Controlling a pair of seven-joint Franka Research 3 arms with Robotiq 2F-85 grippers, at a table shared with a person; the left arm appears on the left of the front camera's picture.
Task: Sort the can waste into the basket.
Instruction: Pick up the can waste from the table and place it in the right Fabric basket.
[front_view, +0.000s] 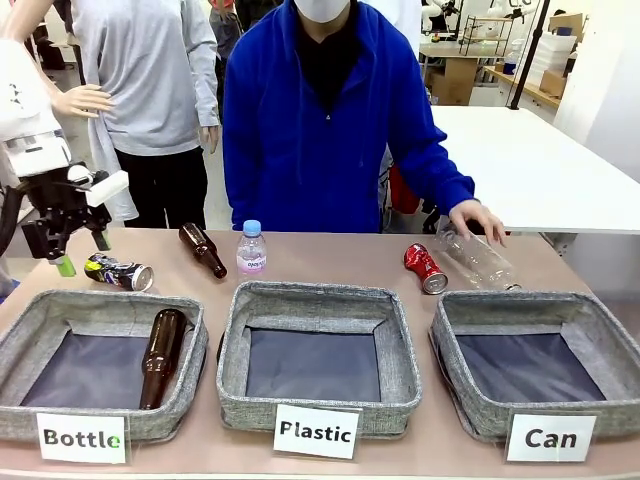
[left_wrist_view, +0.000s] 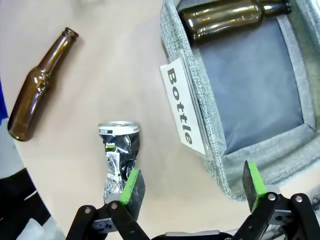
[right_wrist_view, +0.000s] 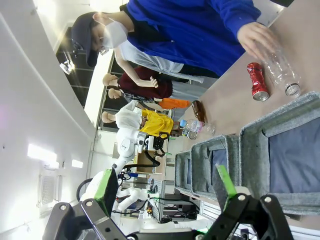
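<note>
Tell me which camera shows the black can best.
The left wrist view: the black can lies close up, its top and crumpled side plain. The front view has it small, beyond the Bottle basket. The right wrist view: too small to tell.

At the left of the counter (front_view: 320, 262), left hand (front_view: 83, 252) open, close over a black can (front_view: 118, 272) lying on its side. Beyond the "Can" basket (front_view: 470, 400), a red can (front_view: 425, 268) on its side, just beside a clear plastic bottle (front_view: 480, 262) under a person's hand (front_view: 478, 218). In the "Bottle" basket (front_view: 100, 300), one brown glass bottle (front_view: 160, 355). A second brown bottle (front_view: 203, 250) lying near an upright small water bottle (front_view: 251, 250).
</note>
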